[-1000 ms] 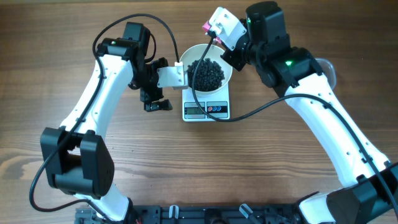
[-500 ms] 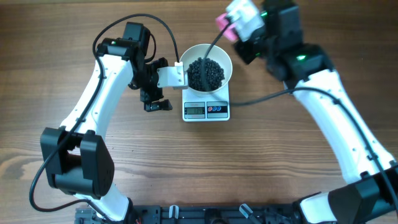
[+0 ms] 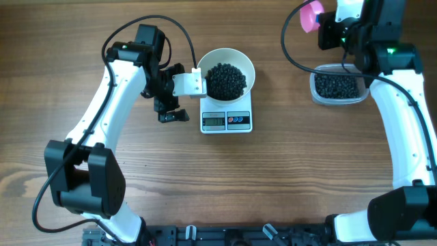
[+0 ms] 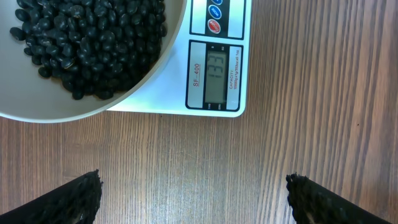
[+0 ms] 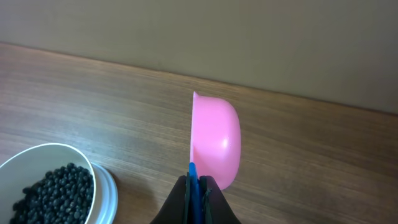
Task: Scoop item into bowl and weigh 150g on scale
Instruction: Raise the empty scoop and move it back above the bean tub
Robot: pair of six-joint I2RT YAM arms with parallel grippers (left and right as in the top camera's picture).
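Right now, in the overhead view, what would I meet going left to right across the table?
Going across: left hand → bowl → tub.

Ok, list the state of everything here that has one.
bowl: on the scale, part-filled with beans.
scale: switched on, display lit.
tub: open, holding more beans.
scoop: held, tipped on edge.
left fingers: open, empty.
right fingers: shut on the scoop.
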